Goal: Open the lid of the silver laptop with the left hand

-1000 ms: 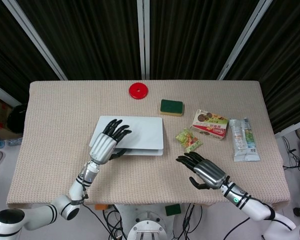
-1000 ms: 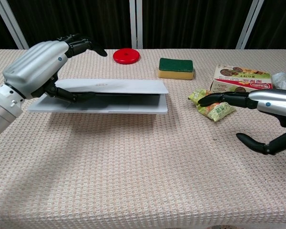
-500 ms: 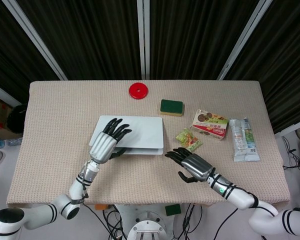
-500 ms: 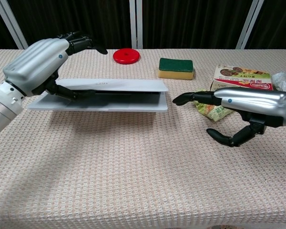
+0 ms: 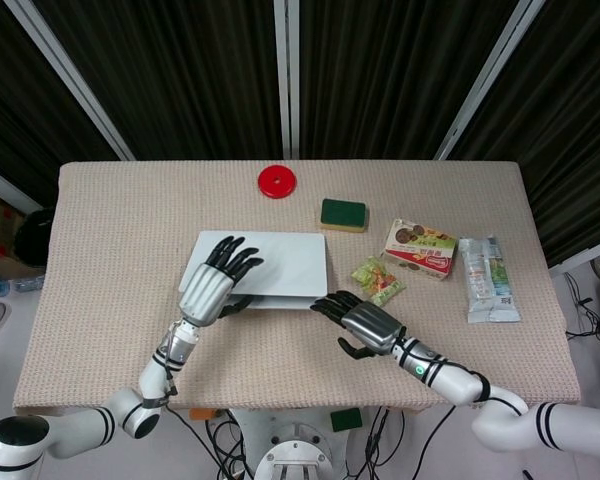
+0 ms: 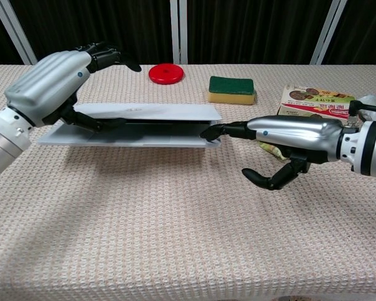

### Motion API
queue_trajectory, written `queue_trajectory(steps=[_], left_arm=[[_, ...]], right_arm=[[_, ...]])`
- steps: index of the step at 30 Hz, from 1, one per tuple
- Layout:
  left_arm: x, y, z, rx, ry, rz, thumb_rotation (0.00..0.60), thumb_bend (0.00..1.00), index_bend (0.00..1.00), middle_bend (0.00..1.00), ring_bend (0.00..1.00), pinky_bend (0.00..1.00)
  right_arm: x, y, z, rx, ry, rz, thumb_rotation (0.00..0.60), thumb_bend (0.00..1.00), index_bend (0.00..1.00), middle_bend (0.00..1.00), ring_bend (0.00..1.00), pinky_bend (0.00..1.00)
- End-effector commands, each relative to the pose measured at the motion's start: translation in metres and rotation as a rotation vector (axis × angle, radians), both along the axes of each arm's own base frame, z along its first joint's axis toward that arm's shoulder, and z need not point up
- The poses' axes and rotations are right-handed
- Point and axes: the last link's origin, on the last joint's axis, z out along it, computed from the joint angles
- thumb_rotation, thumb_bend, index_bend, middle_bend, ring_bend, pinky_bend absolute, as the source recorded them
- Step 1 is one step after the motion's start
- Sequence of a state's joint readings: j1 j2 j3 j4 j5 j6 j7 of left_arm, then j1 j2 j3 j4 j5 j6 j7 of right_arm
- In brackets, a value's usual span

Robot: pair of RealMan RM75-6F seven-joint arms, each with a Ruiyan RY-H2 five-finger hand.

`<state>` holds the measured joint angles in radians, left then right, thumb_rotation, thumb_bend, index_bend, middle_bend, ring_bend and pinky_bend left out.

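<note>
Silver laptop [image 6: 138, 125] mid-bench, lid slightly raised, propped up at its left front corner by left hand [image 5: 212, 285] with thumb under and fingers held clear above; right hand [image 6: 282, 135] empty, fingers apart, fingertips touching the laptop's right front corner

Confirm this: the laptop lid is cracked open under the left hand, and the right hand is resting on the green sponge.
Not quite. The right hand is not on the green sponge; in the chest view its fingers reach the near right corner of the silver laptop. The lid is indeed cracked open under the left hand.
</note>
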<state>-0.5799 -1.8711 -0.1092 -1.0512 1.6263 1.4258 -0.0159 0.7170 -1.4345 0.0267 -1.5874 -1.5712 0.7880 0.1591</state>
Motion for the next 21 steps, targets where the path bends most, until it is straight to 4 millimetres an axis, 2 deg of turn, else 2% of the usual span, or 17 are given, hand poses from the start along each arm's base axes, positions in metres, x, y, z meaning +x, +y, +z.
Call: queue_trajectory(steps=[1, 12, 21], left_arm=[[0.0, 0.002, 0.0, 0.001, 0.0, 0.002, 0.6, 0.76, 0.26, 0.21, 0.08, 0.11], [0.008, 0.015, 0.009, 0.029, -0.002, -0.014, 0.6, 0.76, 0.26, 0.21, 0.08, 0.11], [0.014, 0.041, 0.024, 0.061, 0.037, -0.014, 0.6, 0.76, 0.25, 0.21, 0.08, 0.11]], right_arm=[[0.005, -0.002, -0.009, 0.021, 0.021, 0.004, 0.6, 0.61, 0.0, 0.03, 0.0, 0.0], [0.013, -0.006, -0.027, 0.065, 0.026, -0.029, 0.6, 0.61, 0.0, 0.04, 0.0, 0.0], [0.017, -0.009, -0.035, 0.081, 0.036, -0.039, 0.6, 0.61, 0.0, 0.04, 0.0, 0.0]])
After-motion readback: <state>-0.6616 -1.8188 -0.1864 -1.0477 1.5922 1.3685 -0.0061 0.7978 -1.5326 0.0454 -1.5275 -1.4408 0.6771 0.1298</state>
